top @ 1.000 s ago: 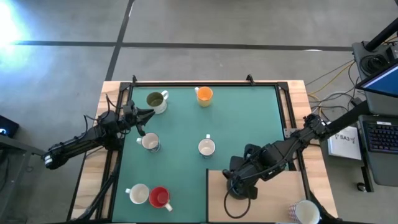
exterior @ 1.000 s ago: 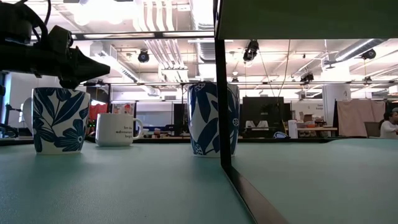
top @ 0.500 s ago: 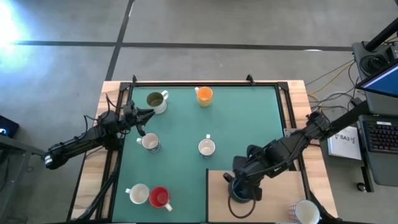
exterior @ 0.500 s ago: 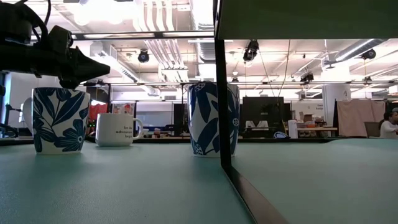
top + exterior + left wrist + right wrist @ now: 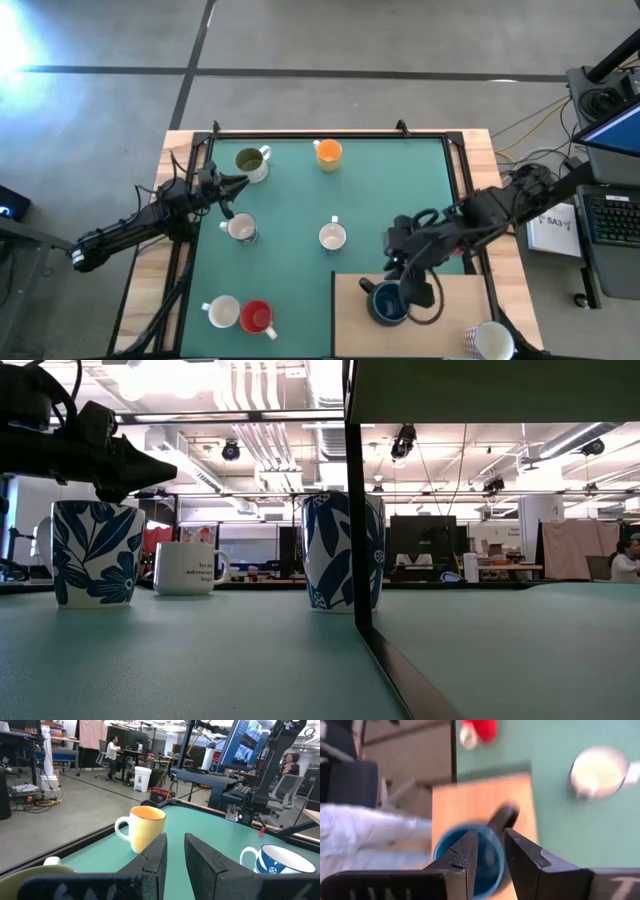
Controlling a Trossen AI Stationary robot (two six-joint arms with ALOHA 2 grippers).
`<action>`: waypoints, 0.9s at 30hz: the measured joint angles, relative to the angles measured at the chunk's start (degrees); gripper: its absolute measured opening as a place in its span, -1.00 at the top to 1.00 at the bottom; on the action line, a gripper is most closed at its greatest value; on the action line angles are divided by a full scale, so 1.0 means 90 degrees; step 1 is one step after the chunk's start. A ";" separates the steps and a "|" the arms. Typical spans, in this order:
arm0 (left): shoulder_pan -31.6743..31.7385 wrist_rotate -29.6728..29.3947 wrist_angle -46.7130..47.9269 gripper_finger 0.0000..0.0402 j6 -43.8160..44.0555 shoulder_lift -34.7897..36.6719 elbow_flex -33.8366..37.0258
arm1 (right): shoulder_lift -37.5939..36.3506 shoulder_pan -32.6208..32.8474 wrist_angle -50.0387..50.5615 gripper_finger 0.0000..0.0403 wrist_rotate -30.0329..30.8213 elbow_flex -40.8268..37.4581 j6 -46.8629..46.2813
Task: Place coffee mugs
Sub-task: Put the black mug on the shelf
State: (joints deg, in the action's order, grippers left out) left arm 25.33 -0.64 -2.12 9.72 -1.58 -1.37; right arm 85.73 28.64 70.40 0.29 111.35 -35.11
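Hovering: my right gripper (image 5: 491,836) hangs over the dark blue mug (image 5: 388,303) at the near right of the table (image 5: 400,180).
Right gripper state: released; its two fingers stand a little apart and nothing sits between them.
Dark blue mug: upright on the pale wooden board (image 5: 450,320) that covers the table's near right corner, just inside the board's left edge; the right wrist view is blurred, but shows the blue rim beyond the fingers.
Left gripper (image 5: 240,182): parked well above the surface at the table's left side, between the white mug with the olive-green inside (image 5: 250,162) and a white mug (image 5: 241,229), touching neither as far as I can see.
Left gripper state: released; a narrow gap shows between the fingers in its own wrist view, with nothing in it.
Orange mug (image 5: 327,152): upright at the far edge of the green surface, near the middle.
Centre: a second white mug (image 5: 332,237) stands alone on the green, well apart from the board.
Near left: a third white mug (image 5: 222,312) and the red mug (image 5: 257,316) stand side by side, just beside each other; I cannot tell whether they touch.
Near right corner: a fourth white mug (image 5: 492,342) at the table's edge, partly cut off by the frame.
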 joint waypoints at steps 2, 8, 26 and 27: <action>0.0001 0.0000 -0.0001 0.75 0.0000 0.0000 0.0000 | -0.0027 -0.0012 -0.0327 0.60 0.0358 0.0000 0.0505; 0.0001 0.0000 -0.0001 0.75 0.0000 0.0000 -0.0002 | 0.0165 -0.0181 -0.0870 0.61 0.0683 0.0000 0.1329; 0.0001 0.0000 -0.0001 0.75 0.0000 0.0000 -0.0002 | 0.0822 -0.1676 0.0112 0.30 -0.0061 -0.0003 -0.2210; 0.0001 0.0000 0.0001 0.75 0.0000 0.0000 0.0000 | 0.0828 -0.1753 0.0136 0.30 -0.0184 -0.0005 -0.2220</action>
State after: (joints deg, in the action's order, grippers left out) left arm 25.34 -0.64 -2.11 9.72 -1.58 -1.37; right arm 93.19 12.86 71.62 -1.36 111.31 -55.08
